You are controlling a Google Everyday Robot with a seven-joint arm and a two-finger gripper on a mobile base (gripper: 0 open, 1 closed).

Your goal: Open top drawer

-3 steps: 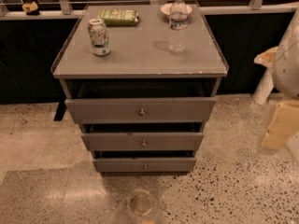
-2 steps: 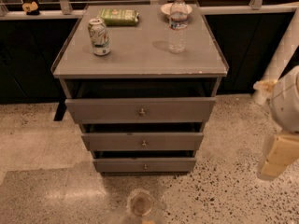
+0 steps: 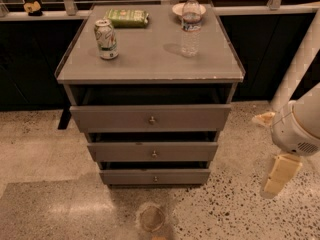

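- Grey cabinet (image 3: 125, 152) with three drawers, standing on a speckled floor (image 3: 45, 184) against a dark wall.
- Top drawer (image 3: 110, 118) right under the counter (image 3: 150, 64), widest of the three, with a small brass knob (image 3: 151, 119) at its centre; front standing out a little, a dark gap showing above it.
- On the counter: can (image 3: 106, 39) upright near the left edge, green packet (image 3: 127, 17) lying flat at the back, clear water bottle (image 3: 190, 24) upright at the right, in front of a small bowl (image 3: 176, 9).
- Gripper (image 3: 263, 154) low at the right, well apart from the cabinet, touching nothing.
- Cream fingers (image 3: 281, 171) spread wide, nothing between them.
- Blurred round thing (image 3: 151, 217) on the floor before the lowest drawer; cannot tell what.
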